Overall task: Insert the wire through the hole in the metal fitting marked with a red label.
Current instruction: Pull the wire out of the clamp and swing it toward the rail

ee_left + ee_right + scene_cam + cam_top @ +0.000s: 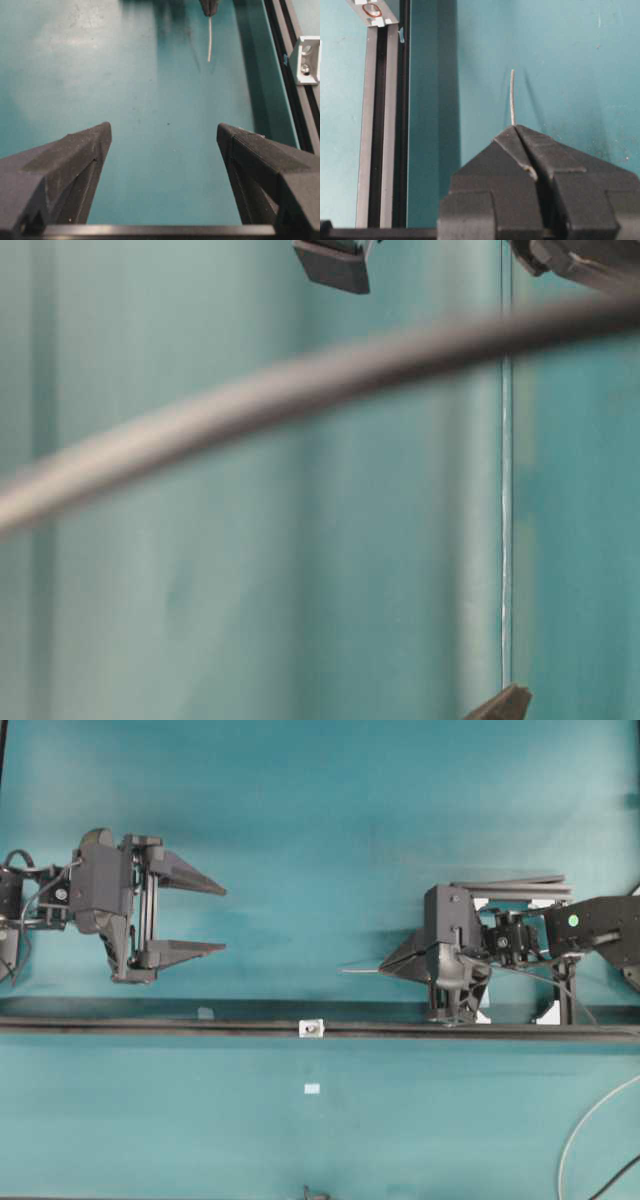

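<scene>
Overhead view: at far left, the left hand (185, 915) hovers over the teal surface (320, 810) with fingers spread wide and empty. Near the middle, the metal fitting (312, 1028) sits on the black rail (150, 1025) running across the surface, its hole (313, 1029) unthreaded. Further right, the right hand (385, 967) is clamped on the wire (358, 970), whose free end points left, well apart from the fitting. Judged from this, the wire is grasped; aiming and threading remain. No room beyond the surface shows.

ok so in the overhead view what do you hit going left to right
left claw with jaws wide apart → metal fitting on the black rail → wire tip → right claw shut on the wire → white cable
</scene>
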Robot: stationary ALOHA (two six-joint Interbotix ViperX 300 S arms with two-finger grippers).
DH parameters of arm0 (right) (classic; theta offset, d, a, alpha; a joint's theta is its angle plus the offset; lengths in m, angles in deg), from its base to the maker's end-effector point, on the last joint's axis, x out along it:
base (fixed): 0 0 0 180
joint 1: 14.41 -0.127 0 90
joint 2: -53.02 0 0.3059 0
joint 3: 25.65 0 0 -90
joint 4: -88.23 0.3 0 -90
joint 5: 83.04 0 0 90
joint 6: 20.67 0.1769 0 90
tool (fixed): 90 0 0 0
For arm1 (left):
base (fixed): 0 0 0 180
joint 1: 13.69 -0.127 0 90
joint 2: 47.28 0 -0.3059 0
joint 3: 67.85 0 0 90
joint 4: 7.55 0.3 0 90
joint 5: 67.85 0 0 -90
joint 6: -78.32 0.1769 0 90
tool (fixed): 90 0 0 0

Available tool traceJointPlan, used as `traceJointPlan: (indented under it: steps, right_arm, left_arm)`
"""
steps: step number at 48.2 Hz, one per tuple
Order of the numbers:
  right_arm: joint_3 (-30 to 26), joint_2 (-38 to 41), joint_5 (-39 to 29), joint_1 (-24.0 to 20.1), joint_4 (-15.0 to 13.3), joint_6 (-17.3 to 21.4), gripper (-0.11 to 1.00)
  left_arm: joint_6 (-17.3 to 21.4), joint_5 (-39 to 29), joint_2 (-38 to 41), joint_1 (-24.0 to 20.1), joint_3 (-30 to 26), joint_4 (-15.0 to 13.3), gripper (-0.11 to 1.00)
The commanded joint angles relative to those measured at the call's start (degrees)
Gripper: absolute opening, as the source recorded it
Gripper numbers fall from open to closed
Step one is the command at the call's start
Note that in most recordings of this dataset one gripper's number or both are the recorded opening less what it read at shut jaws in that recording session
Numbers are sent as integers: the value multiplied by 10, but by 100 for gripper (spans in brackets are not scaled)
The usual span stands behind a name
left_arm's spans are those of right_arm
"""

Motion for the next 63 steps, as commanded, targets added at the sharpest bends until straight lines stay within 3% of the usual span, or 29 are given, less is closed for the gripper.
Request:
traceJointPlan:
  steps: [1, 27, 43, 63]
  right_arm:
    - [-3, -5, 4, 0, 1, -1, -1]
    - [-7, -26, 5, 0, 0, -12, -1]
    - [-4, -79, -1, 0, 0, -44, -1]
    - [-3, -155, -77, 2, -1, -49, -1]
  left_arm:
    - [-1, 5, -4, 2, -8, 0, 86]
    - [-1, 5, -4, 2, -9, 0, 86]
    - [-1, 5, -4, 2, -8, -1, 86]
    - [-2, 2, -19, 2, -16, -2, 86]
